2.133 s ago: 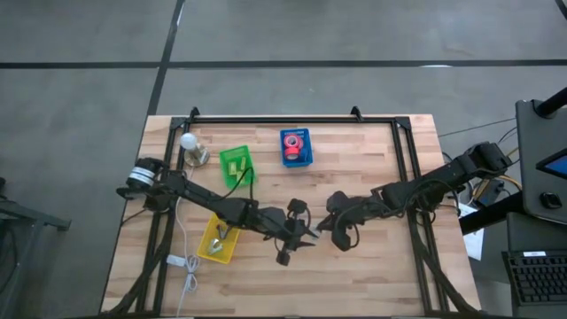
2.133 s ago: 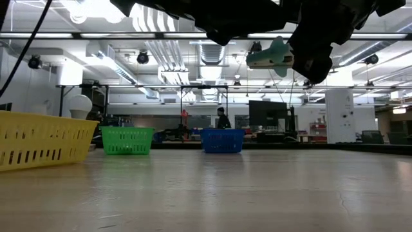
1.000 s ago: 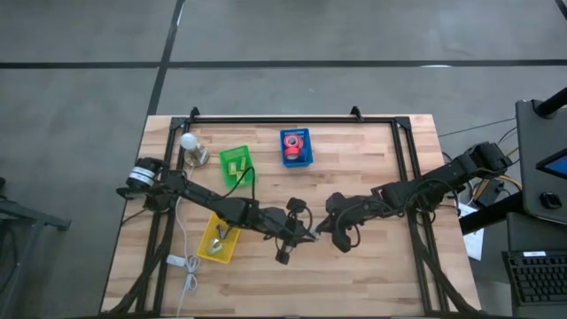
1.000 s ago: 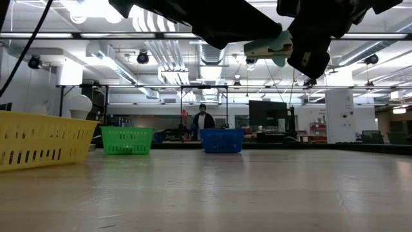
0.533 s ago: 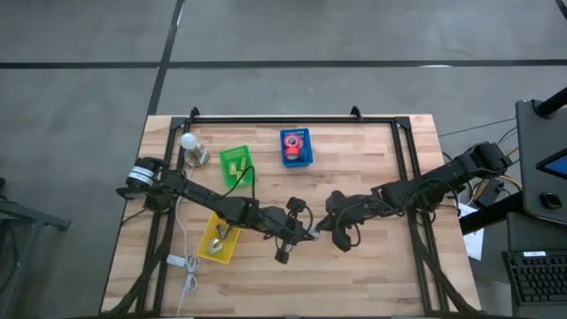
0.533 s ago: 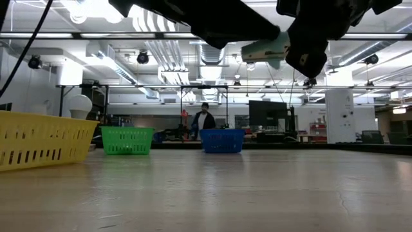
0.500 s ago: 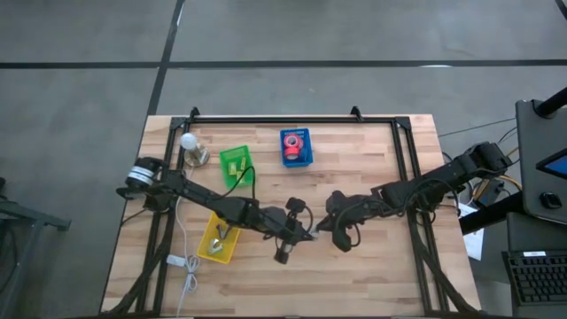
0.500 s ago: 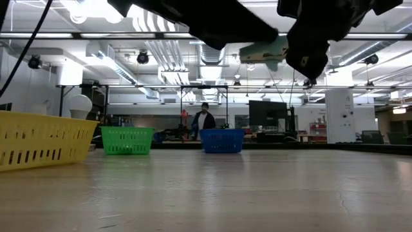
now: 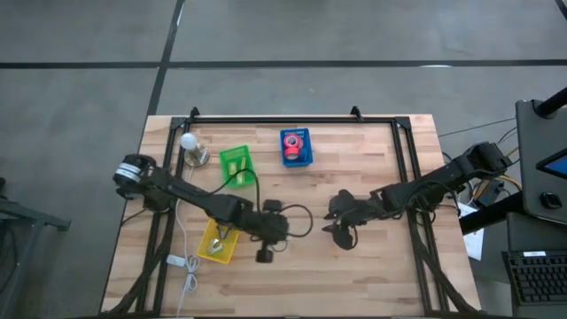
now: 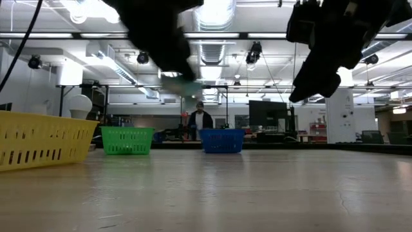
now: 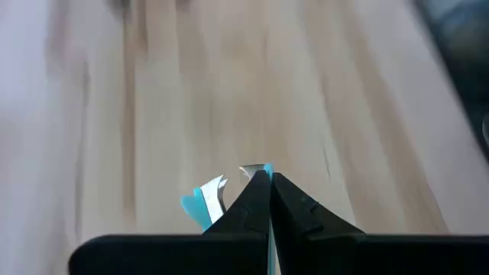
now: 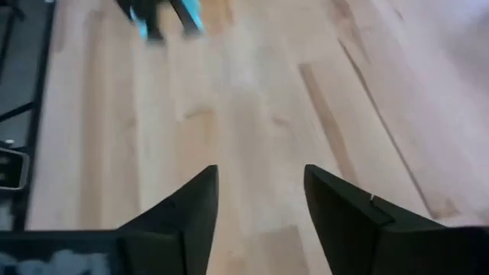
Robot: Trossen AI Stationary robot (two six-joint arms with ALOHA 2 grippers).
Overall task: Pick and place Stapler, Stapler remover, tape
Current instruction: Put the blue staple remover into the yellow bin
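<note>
Stapler remover (image 11: 205, 205), teal w/ metal claws, clamped in left pincer (image 11: 263, 183) above table (image 9: 390, 275) centre. Yellow bin (image 9: 215, 241): small items, unclear. Green bin (image 9: 236, 166): green item. Blue bin (image 9: 296, 147): red tape (image 9: 294, 142). Right pincer (image 12: 258, 200) apart, empty, mid-table.

Table (image 9: 381, 266): pale wooden top with a dark frame along its edges.
Light bulb (image 9: 188, 142): white, near the far left corner, just beside the green bin.
White cable (image 9: 183, 266): trails along the left side toward the near edge.
Person (image 10: 201, 120): stands far off in the room behind the table.
Monitor (image 10: 267, 113): dark screen in the background room.
</note>
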